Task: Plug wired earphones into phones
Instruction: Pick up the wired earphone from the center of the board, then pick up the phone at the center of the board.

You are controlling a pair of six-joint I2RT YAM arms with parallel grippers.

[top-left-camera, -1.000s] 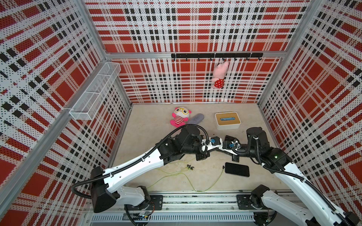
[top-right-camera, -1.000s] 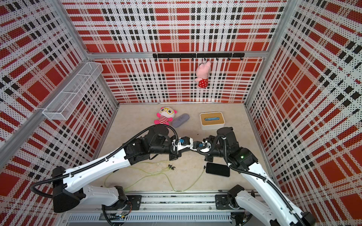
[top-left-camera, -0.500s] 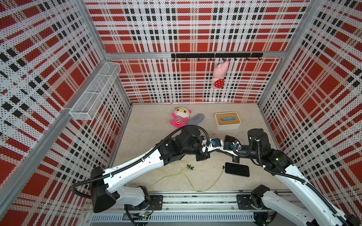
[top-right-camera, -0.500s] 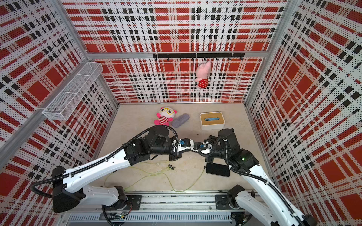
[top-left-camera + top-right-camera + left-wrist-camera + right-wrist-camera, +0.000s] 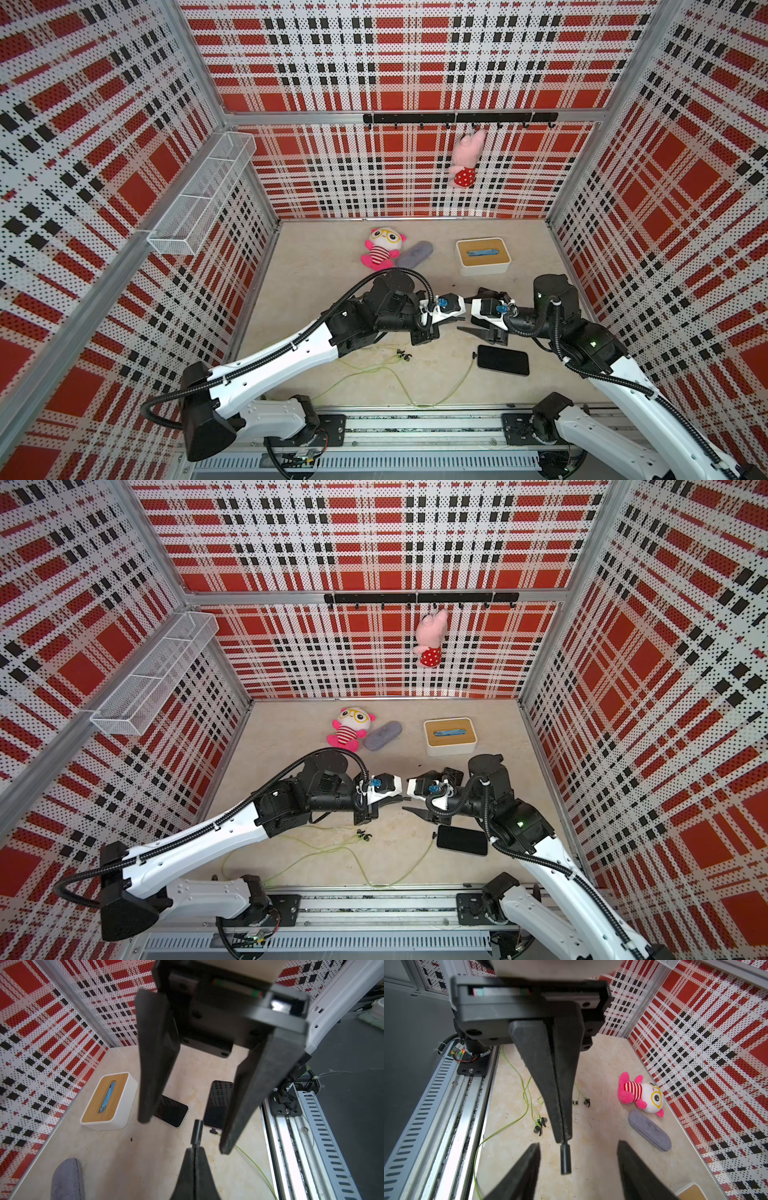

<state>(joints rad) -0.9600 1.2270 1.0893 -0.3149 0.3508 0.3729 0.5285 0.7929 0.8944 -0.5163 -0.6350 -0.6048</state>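
Observation:
My left gripper (image 5: 195, 1148) is shut on a small black earphone plug (image 5: 197, 1130), which sticks out past its tips above the table. My right gripper (image 5: 578, 1146) faces it tip to tip and stands open, its fingers (image 5: 153, 1076) on either side of the plug (image 5: 565, 1159) without touching it. Two black phones (image 5: 172, 1111) (image 5: 220, 1103) lie flat below; one phone (image 5: 503, 359) shows plainly in both top views. Pale green earphone cables (image 5: 374, 370) and black earbuds (image 5: 538, 1124) trail over the floor. Another plug (image 5: 213, 1131) lies at the end of the nearer phone.
A white tissue box (image 5: 482, 255) with a wooden lid sits at the back right. A pink plush toy (image 5: 380, 247) and a grey oval case (image 5: 413, 253) lie at the back centre. A metal rail (image 5: 415, 424) runs along the front edge.
My right gripper has gone from shut to wide open around the plug. The left gripper stays shut on it. Both arms have hardly moved.

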